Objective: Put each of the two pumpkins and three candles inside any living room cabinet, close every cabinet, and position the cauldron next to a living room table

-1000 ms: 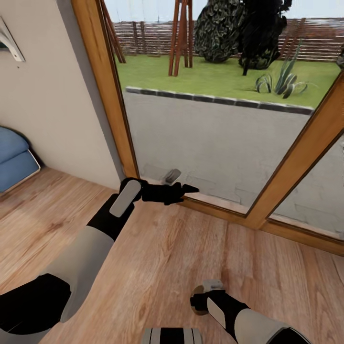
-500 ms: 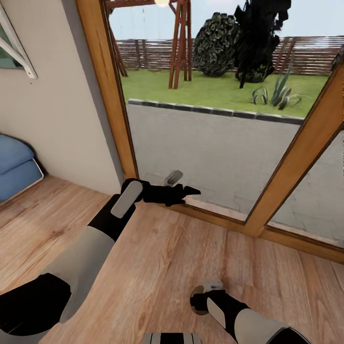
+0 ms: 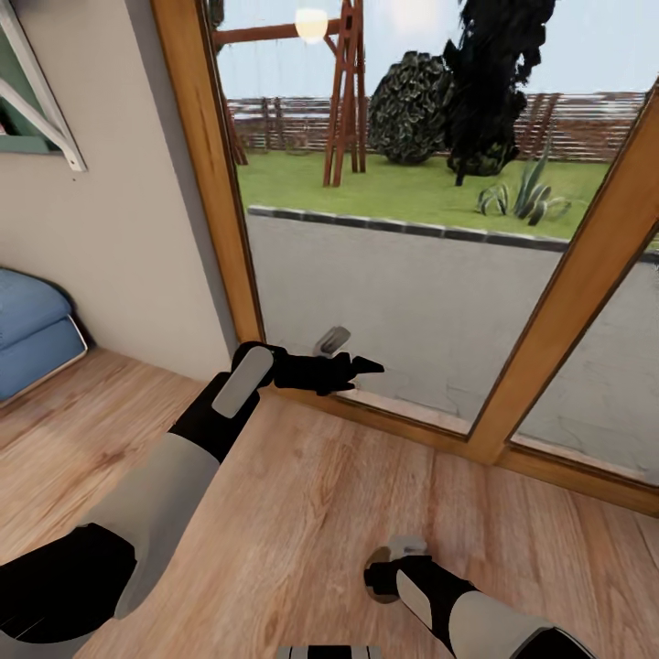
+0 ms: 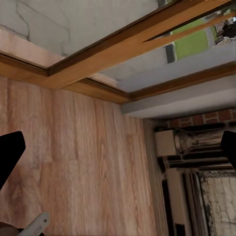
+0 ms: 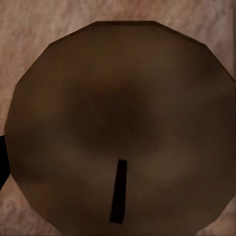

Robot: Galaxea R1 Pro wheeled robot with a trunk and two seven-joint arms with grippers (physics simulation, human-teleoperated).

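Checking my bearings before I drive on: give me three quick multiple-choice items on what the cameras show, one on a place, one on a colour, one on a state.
1. Where is the blue cushion?
A. On the floor by the wall, at the robot's left
B. Outside on the grass
C. Under the right arm

2. What colour is the candle at the right gripper?
A. Bright orange
B. Dark brown
C. White

3. How is the left gripper?
A. Shut on a pumpkin
B. Open and empty
C. Shut on a candle

Key:
1 A: the blue cushion lies against the wall at the head view's left.
2 B: the candle shows a dark brown top with a black wick, close up at the right gripper.
3 B: the left gripper has its fingers wide apart, with bare floor between.
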